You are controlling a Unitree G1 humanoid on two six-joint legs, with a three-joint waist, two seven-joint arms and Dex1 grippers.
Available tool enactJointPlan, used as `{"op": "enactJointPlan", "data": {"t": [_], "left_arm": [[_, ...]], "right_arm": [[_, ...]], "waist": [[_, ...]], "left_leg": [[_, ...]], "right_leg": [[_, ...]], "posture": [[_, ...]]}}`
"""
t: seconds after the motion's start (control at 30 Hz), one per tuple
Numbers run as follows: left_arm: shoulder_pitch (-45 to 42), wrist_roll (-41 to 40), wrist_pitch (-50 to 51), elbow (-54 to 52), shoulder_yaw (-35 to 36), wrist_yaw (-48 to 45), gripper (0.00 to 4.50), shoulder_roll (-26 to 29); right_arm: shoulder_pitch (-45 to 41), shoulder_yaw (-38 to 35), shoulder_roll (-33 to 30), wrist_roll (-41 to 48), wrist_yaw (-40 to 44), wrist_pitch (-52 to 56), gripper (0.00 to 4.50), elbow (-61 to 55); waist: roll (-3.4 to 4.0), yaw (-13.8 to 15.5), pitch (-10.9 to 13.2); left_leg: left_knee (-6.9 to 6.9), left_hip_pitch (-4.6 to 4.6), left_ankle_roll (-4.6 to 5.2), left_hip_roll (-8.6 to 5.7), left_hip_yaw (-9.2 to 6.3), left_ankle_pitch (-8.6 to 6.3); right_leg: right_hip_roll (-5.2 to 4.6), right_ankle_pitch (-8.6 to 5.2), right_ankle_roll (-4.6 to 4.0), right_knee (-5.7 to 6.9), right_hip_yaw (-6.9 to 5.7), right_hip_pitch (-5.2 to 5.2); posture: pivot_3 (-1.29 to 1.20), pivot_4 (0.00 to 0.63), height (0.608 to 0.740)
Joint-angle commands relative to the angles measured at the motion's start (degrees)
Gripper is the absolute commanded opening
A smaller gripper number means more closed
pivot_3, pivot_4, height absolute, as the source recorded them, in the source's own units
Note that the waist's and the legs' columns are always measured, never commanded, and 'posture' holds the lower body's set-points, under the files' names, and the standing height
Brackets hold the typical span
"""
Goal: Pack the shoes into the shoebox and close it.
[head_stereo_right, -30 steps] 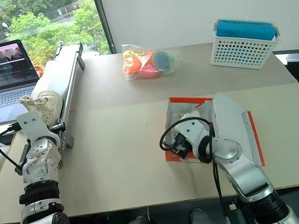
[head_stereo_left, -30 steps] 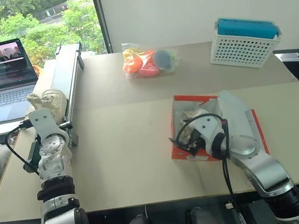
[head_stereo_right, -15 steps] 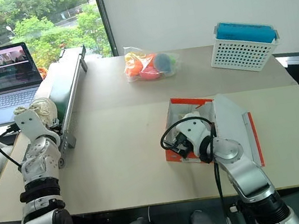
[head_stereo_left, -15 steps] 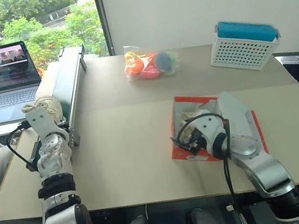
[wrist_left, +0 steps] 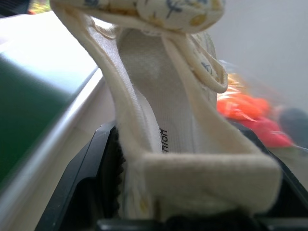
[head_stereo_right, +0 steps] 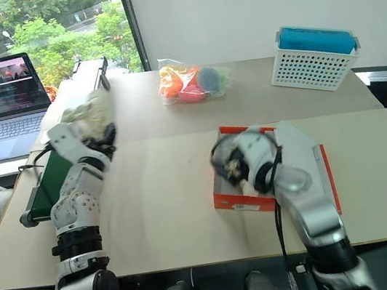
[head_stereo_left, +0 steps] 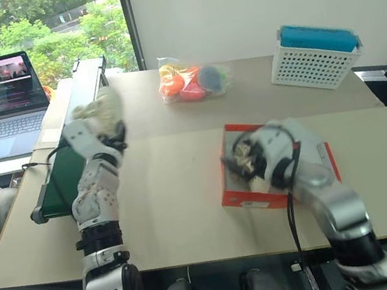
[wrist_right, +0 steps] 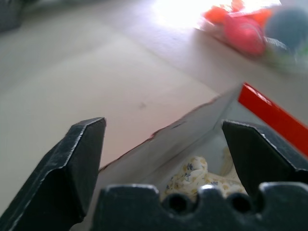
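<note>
Between left gripper (wrist_left: 192,211) fingers: second shoe (head_stereo_left: 99,108), heel clamped, now lifted off green conveyor (head_stereo_left: 62,177) and carried toward shoebox (head_stereo_left: 249,193). Right gripper (wrist_right: 163,159) fingers spread wide, empty, raised above box's left part; first shoe (wrist_right: 192,177) lies inside. Half packed. Shoe: soft cream canvas, speckled; box: stiff orange-red cardboard on table (head_stereo_left: 164,194).

The table (head_stereo_left: 172,192) is seen from above by both head views, aimed forward and down, sharing the shoebox (head_stereo_left: 249,196); the carried shoe (wrist_left: 163,120) is viewed close up from the left wrist, the box edge from the right
</note>
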Motion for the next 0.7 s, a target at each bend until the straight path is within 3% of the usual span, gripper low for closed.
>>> {"op": "enactJointPlan", "data": {"t": [0.03,0.23,0.7], "left_arm": [[2.02,-1.84,4.10,-7.91,-8.51,-7.25,2.76,-1.56],[4.18,-2.72,6.68,-13.04,-15.86,-11.38,2.76,-4.17],[3.42,-1.62,6.86,-11.92,-17.21,-12.07,2.76,-5.42]], "right_arm": [[-10.20,-16.27,6.19,13.60,-7.25,14.13,4.50,1.70],[-21.06,-26.95,9.62,20.63,-14.14,29.93,4.50,6.87],[-26.01,-38.18,16.17,28.52,-21.80,37.22,4.50,5.13]], "waist": [[0.03,-0.02,-0.01],[0.08,-1.26,-0.02],[0.14,-1.30,-0.02]], "left_leg": [[0.00,0.03,0.01,0.01,-0.01,-0.01],[-0.24,0.00,0.24,0.08,0.05,-0.15],[-0.22,-0.07,0.33,0.04,0.06,-0.19]], "right_leg": [[0.01,0.00,0.00,0.03,-0.01,0.01],[0.13,-0.03,-0.08,0.27,0.09,-0.23],[0.11,-0.03,-0.06,0.25,0.13,-0.25]], "posture": [[0.00,0.150,0.705],[0.00,0.150,0.705],[0.00,0.150,0.705]]}}
